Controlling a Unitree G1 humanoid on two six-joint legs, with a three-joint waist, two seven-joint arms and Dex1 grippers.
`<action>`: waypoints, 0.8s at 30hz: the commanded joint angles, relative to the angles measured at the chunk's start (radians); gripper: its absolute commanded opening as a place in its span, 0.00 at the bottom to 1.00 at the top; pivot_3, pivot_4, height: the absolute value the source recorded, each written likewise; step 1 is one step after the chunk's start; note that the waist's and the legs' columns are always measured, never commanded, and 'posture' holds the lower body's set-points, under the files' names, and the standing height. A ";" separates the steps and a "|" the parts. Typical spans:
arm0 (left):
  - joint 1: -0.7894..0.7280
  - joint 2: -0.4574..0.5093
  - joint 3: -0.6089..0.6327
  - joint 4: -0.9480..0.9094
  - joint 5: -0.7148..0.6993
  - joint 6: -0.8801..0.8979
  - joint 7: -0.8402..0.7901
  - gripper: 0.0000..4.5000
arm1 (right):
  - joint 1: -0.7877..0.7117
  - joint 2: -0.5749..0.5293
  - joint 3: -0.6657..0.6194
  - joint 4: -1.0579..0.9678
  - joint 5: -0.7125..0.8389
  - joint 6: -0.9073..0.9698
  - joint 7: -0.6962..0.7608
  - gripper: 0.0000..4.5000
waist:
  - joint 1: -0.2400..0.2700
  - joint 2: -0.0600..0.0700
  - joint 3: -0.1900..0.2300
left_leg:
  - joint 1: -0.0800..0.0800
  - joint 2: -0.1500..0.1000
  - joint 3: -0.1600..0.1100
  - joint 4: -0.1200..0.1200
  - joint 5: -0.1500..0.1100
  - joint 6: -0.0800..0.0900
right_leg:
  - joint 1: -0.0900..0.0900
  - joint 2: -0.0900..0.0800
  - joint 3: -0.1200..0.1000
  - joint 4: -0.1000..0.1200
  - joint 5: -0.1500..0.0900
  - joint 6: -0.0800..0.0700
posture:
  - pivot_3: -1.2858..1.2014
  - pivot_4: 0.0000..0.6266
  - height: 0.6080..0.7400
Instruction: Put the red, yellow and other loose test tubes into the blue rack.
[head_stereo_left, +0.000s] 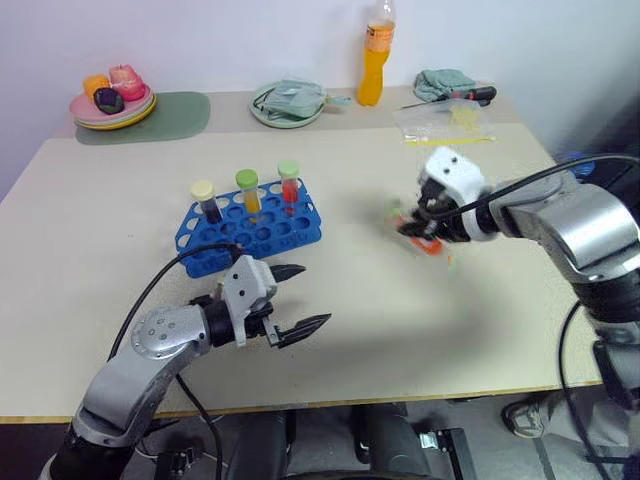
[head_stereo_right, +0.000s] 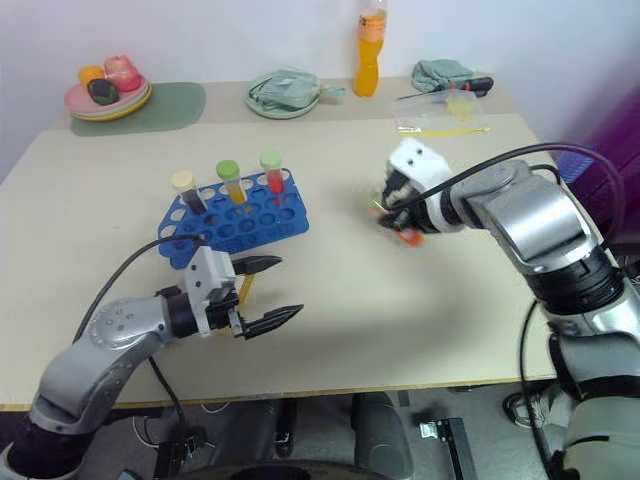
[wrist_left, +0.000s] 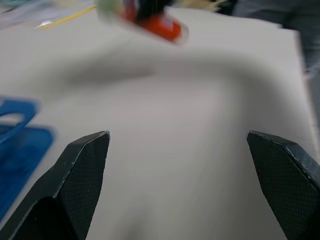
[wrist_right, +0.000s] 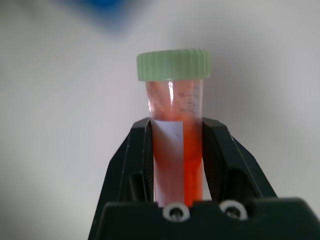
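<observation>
Nearest the camera, my left pincer hangs with its black fingers spread wide, empty, just in front of the bright blue plastic rack on the beige desk. Three capped tubes stand in the rack. My right pincer grips a clear tube of red-orange liquid with green cap above the desk, right of the rack.

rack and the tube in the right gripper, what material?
Blue rack: looks like moulded plastic, uniform bright colour, slight sheen, thin walls around the holes. Red-orange tube in the right gripper: likely clear plastic, liquid visible through it; ribbed green cap, matte, plastic too.
</observation>
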 joint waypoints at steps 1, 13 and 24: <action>0.051 -0.038 0.092 0.038 0.061 -0.086 0.091 1.00 | 0.093 0.259 -0.099 -0.076 0.030 -0.189 -0.167 0.26 | -0.005 0.001 0.000 | 0.000 0.000 0.000 0.000 0.000 0.000 | 0.000 0.000 0.000 0.001 0.000 0.000 | 0.52 0.24 1.00; 0.043 -0.189 0.240 0.143 0.038 -0.220 0.207 1.00 | 0.132 0.735 -0.004 0.488 -0.258 -0.941 -0.430 0.26 | -0.014 0.000 0.000 | 0.000 -0.002 -0.001 0.001 0.001 -0.002 | 0.000 -0.003 0.000 0.004 0.000 0.000 | 0.52 0.24 1.00; -0.006 -0.178 0.215 0.053 0.002 -0.096 0.252 1.00 | 0.129 0.781 0.002 0.637 -0.294 -1.084 -0.409 0.26 | -0.019 0.001 0.000 | 0.001 -0.001 -0.001 -0.001 0.001 -0.002 | -0.001 -0.002 0.000 0.005 0.000 0.000 | 0.52 0.24 1.00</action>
